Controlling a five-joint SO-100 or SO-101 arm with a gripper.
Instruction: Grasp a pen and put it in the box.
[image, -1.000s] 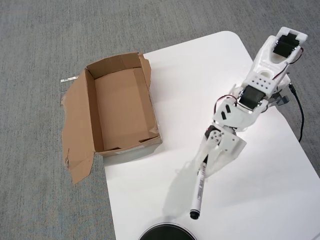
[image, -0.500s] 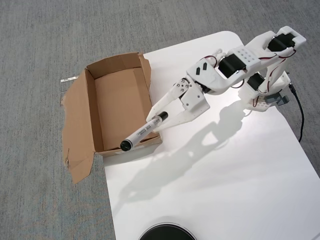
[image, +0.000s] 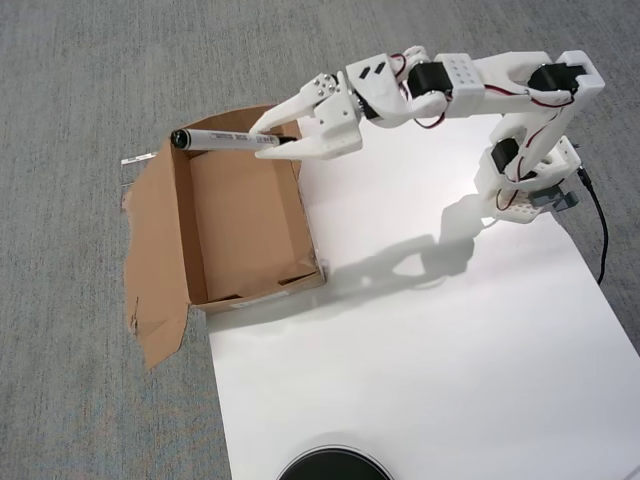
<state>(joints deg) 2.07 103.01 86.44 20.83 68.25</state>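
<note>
Swung up from the near wall, my gripper (image: 272, 143), clamped on the pen (image: 222, 140), overhangs the box (image: 182, 225) far end, so I centre it before release.

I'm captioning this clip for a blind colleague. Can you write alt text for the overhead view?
A white robot arm's hand holds a white pen level above the far end of an open brown cardboard box. The box sits at the edge of a white table, over grey carpet.
</note>
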